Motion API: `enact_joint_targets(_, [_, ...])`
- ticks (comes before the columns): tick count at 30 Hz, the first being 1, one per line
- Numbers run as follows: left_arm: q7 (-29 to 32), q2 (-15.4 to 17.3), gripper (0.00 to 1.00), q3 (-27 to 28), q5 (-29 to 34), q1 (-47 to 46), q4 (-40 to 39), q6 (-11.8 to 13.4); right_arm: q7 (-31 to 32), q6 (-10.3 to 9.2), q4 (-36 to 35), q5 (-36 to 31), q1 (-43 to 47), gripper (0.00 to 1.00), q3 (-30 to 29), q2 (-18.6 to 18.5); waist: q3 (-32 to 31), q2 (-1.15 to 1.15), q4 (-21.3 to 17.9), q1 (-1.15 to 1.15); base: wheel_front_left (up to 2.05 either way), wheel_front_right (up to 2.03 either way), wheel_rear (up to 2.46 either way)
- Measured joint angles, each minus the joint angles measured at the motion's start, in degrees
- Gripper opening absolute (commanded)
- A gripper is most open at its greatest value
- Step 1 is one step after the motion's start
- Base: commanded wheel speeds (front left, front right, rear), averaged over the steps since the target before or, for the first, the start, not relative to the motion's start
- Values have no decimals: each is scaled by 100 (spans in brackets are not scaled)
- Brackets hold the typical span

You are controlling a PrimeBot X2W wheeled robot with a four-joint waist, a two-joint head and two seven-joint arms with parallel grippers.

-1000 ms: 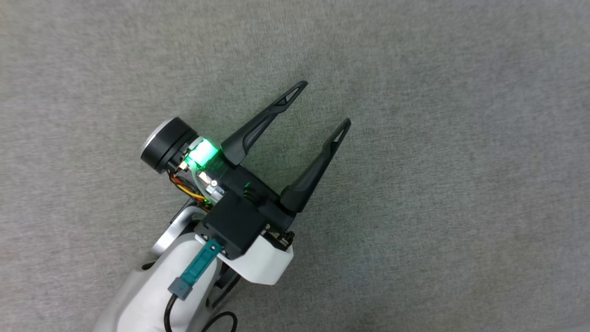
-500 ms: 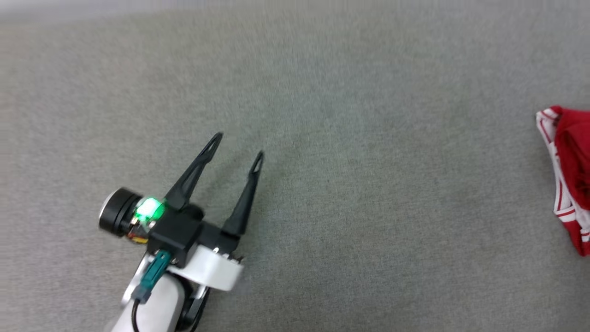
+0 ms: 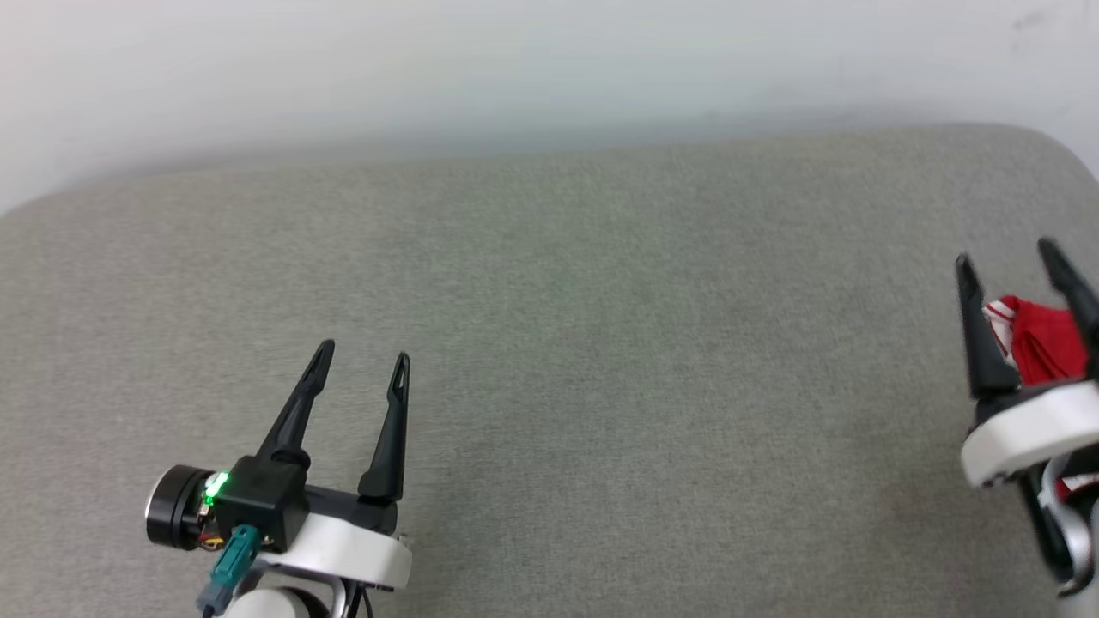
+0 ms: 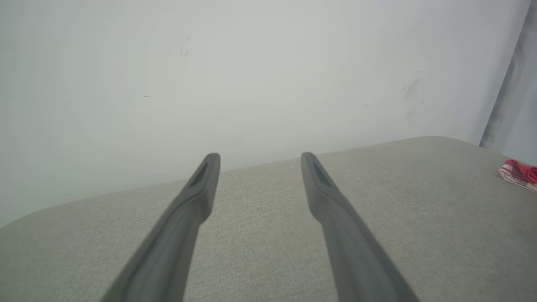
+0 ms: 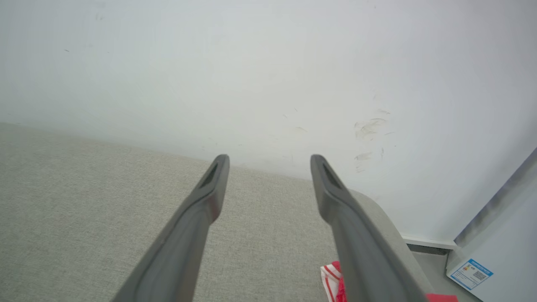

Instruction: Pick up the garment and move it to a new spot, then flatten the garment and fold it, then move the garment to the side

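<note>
Red garment [image 3: 1039, 348] bunched beneath gaping, empty right gripper [image 3: 1004, 253], left gripper [image 3: 364, 352] gaping too, well apart

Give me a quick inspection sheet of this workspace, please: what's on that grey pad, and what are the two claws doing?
Surface: grey fabric pad, rounded corner at its right end.
Job's things: garment, red with white-and-red striped trim, bunched at the pad's right end; not flattened or folded.
Clutter: nothing seen.
Grippers: left gripper open, over plain pad; right gripper open, beside the garment, not gripping it.
Cables: teal plug with a dark lead at the left wrist.
Surroundings: pale scuffed wall behind the pad; blue label on a panel at the right.
</note>
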Motion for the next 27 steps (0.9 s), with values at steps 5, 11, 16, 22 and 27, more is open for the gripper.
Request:
enact_joint_targets(5, [1, -166, 100, 257, 8, 259, 41, 3, -408, 0, -18, 129, 541, 100, 14, 503, -247, 0, 183, 0, 0, 0, 0])
enact_joint_targets(11, [1, -353, 100, 453, 40, 558, 82, -136, -746, -1, 92, 237, 902, 100, -7, 907, -432, 0, 331, 1, 0, 0, 0])
enact_joint_targets(16, [1, -498, 100, 675, -48, 615, 154, -253, -903, -1, 354, 218, 1143, 100, 75, 1060, -449, 0, 378, 1, 0, 0, 0])
enact_joint_targets(22, [1, -576, 100, 783, 43, 615, 238, -325, -1043, -1, 497, 207, 1143, 100, 140, 1112, -451, 0, 372, 1, 0, 0, 0])
enact_joint_targets(27, [1, -634, 100, 935, 69, 616, 124, -390, -1091, -1, 582, 207, 1118, 100, 165, 1125, -473, 0, 337, 2, 0, 0, 0])
